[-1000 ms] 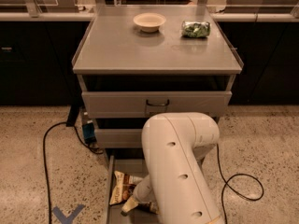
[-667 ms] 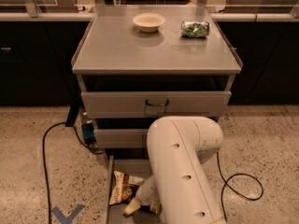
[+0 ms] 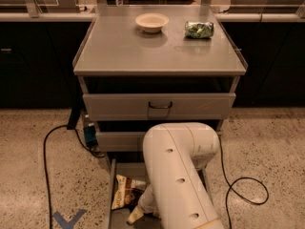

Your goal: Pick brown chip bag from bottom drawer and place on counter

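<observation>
The gripper (image 3: pixel 137 213) sits low in the bottom drawer (image 3: pixel 127 170) to reach the brown chip bag (image 3: pixel 124 192); we cannot tell its grasp.

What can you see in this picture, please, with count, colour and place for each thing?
counter: one, grey, cabinet top
bowl: one, pale, on the counter, at the back
can: one, green and silver, on the counter beside the bowl
drawer fronts: two, grey, under the counter
bottom drawer: one, grey, pulled open near the floor
brown chip bag: one, cream and dark brown, in the bottom drawer
cables: two, black, on the floor
tape mark: one, blue, on the floor
arm: one, white, reaching down into the bottom drawer
gripper: one, tan, in the bottom drawer beside the brown chip bag
</observation>
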`<state>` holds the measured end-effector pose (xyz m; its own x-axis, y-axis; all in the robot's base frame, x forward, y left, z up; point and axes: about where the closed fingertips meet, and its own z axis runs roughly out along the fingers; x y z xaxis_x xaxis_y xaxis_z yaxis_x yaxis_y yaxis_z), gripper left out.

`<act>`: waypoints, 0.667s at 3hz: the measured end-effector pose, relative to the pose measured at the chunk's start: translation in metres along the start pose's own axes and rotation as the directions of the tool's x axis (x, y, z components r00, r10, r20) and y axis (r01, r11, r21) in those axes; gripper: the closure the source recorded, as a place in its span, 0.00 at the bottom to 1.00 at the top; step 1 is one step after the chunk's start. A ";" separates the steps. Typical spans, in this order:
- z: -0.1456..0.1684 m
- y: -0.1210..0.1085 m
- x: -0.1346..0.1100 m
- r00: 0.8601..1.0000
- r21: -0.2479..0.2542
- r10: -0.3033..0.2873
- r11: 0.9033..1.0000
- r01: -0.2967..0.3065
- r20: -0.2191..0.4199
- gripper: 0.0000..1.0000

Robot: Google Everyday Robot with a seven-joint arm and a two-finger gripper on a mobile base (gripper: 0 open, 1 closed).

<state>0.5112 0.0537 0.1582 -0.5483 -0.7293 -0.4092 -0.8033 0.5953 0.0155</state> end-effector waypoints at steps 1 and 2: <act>0.015 0.009 0.004 1.000 -0.020 -0.020 1.000 0.020 -0.016 0.00; 0.027 0.015 0.010 0.999 -0.048 -0.023 0.999 0.022 -0.027 0.00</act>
<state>0.4998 0.0646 0.1293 -0.5356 -0.7516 -0.3850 -0.8253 0.5624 0.0501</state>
